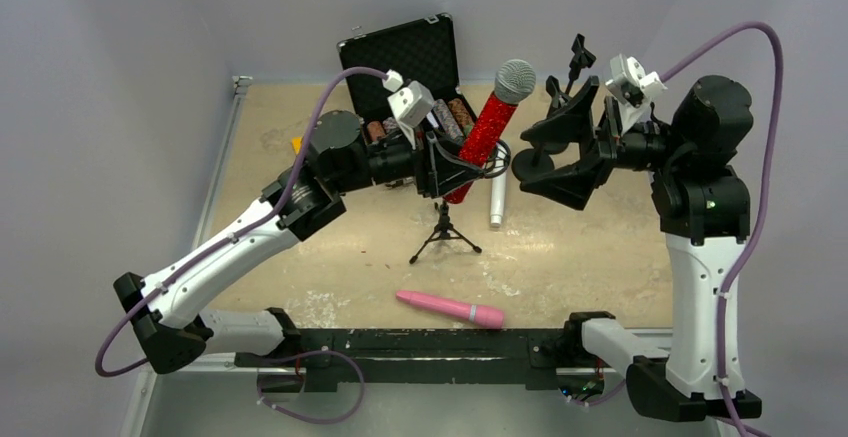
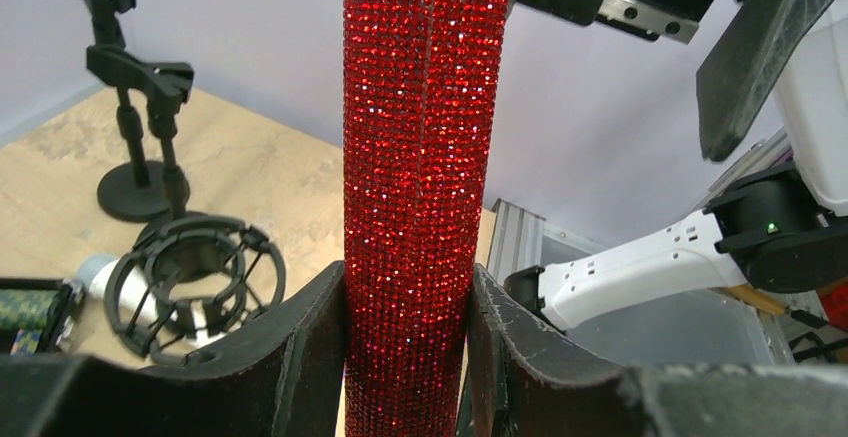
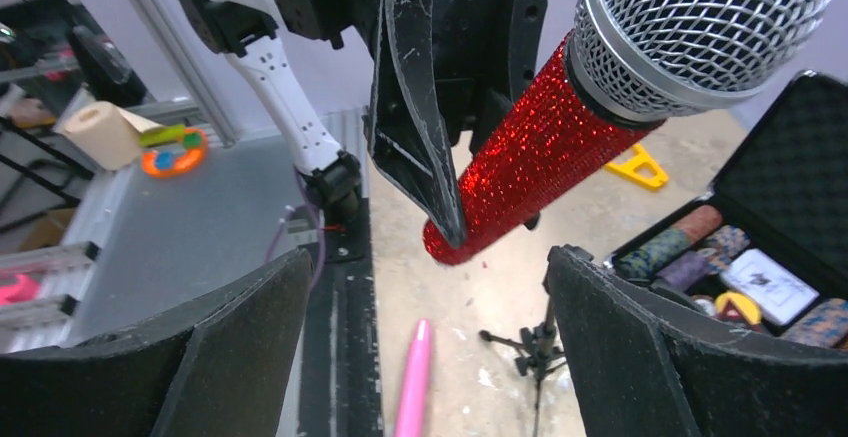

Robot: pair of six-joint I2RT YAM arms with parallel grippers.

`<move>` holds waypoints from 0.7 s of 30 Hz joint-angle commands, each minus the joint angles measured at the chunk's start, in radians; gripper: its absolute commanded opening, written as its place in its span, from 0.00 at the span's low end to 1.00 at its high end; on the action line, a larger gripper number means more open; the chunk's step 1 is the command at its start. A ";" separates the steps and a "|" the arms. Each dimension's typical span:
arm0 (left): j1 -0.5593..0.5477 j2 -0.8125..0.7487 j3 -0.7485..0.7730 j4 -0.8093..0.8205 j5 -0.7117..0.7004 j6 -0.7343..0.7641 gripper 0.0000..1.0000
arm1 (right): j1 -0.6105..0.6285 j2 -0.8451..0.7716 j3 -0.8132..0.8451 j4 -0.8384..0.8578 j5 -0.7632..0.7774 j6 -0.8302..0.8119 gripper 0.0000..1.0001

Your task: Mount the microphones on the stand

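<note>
The left gripper is clamped around the lower body of the glittery red microphone. The microphone tilts with its mesh head up and to the right, and its butt end hangs just above the small tripod stand. The pink microphone lies nearer the arm bases, the white microphone lies just beside the tripod, and the right gripper hovers wide open and empty beside the red one.

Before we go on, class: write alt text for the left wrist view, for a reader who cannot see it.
A glittery red microphone runs up the frame's middle, clamped between the left gripper's two black fingers. Behind it are a round black shock mount and, on the tan table, a black round-based stand.
</note>
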 commanded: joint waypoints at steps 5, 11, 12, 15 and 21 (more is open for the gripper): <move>-0.079 0.112 0.145 0.143 -0.049 -0.012 0.00 | 0.034 0.032 -0.060 0.387 0.070 0.440 0.90; -0.099 0.159 0.156 0.156 -0.043 -0.029 0.00 | 0.052 0.048 -0.118 0.574 0.048 0.619 0.86; -0.102 0.166 0.156 0.160 -0.043 -0.033 0.00 | 0.056 0.051 -0.126 0.601 0.049 0.642 0.85; -0.111 0.182 0.159 0.170 -0.042 -0.039 0.00 | 0.068 0.064 -0.140 0.623 0.068 0.659 0.84; -0.118 0.189 0.152 0.178 -0.051 -0.045 0.00 | 0.069 0.074 -0.158 0.652 0.060 0.652 0.56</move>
